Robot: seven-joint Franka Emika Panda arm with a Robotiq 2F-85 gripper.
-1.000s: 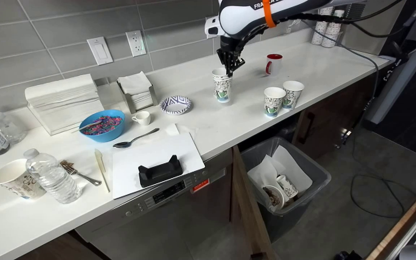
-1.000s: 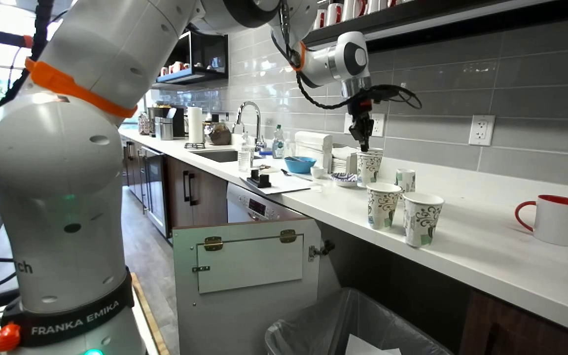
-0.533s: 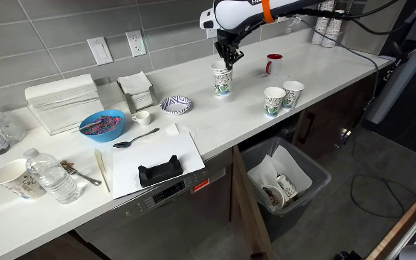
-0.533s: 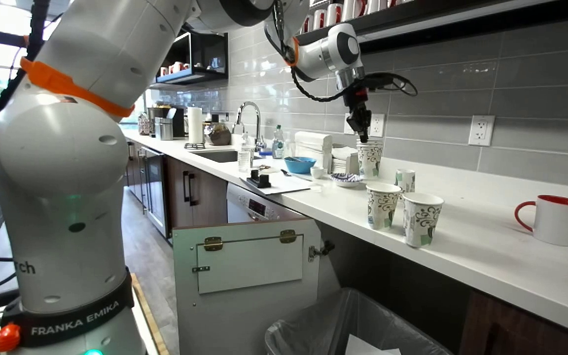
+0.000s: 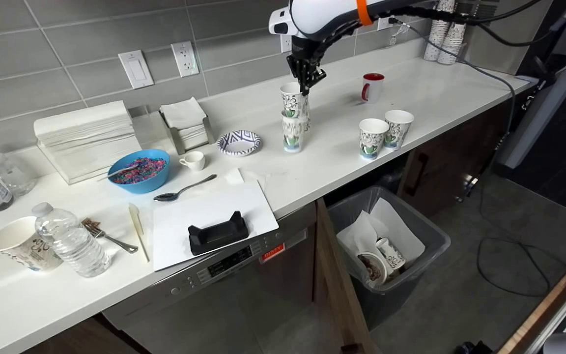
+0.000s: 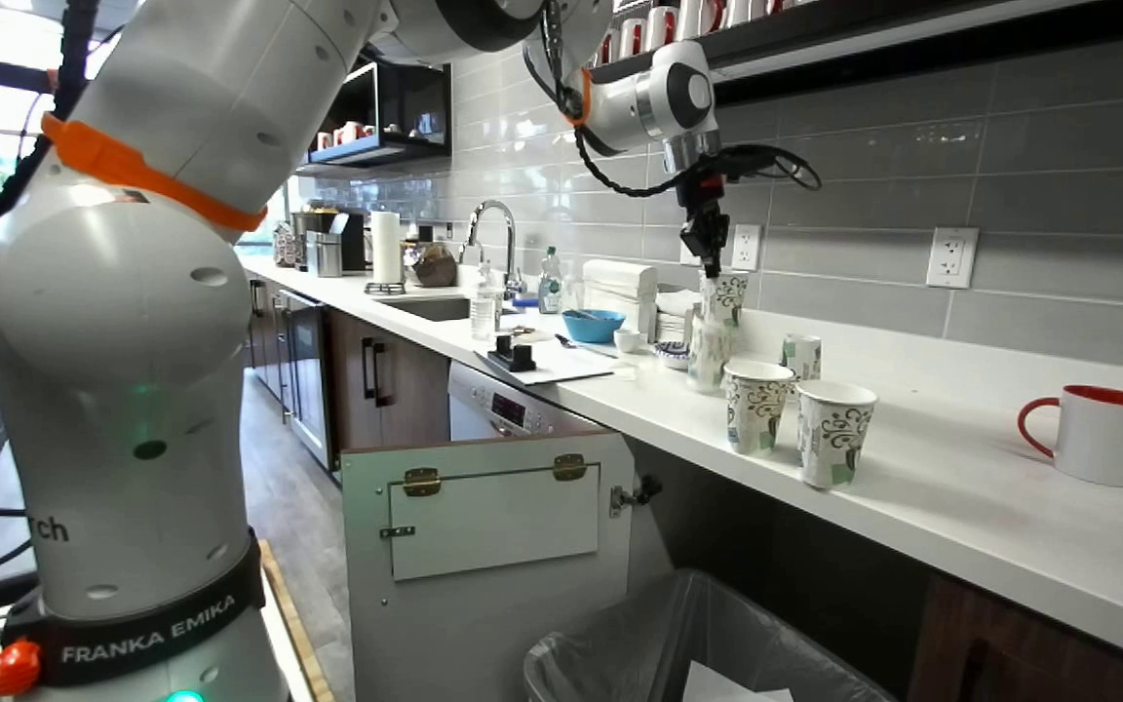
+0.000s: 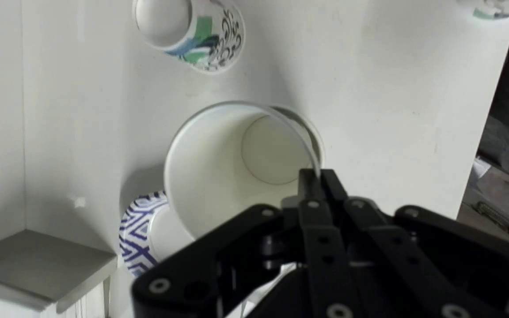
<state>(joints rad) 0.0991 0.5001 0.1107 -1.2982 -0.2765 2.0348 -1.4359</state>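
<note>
My pincer (image 7: pixel 320 176) grips a paper cup (image 7: pixel 232 168), centre of the wrist view. A patterned bowl (image 7: pixel 138 240) sits lower left.

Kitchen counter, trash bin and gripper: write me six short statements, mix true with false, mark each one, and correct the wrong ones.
1. The gripper is shut on the rim of a patterned paper cup. True.
2. The red-handled mug lies on its side. False: the red-handled mug stands upright.
3. In the wrist view, an upside-down paper cup shows its base. True.
4. The blue bowl is empty. False: the blue bowl holds multicoloured bits.
5. The black holder rests on the white board. True.
6. The trash bin has no cup in it. False: the trash bin holds a discarded paper cup.
</note>
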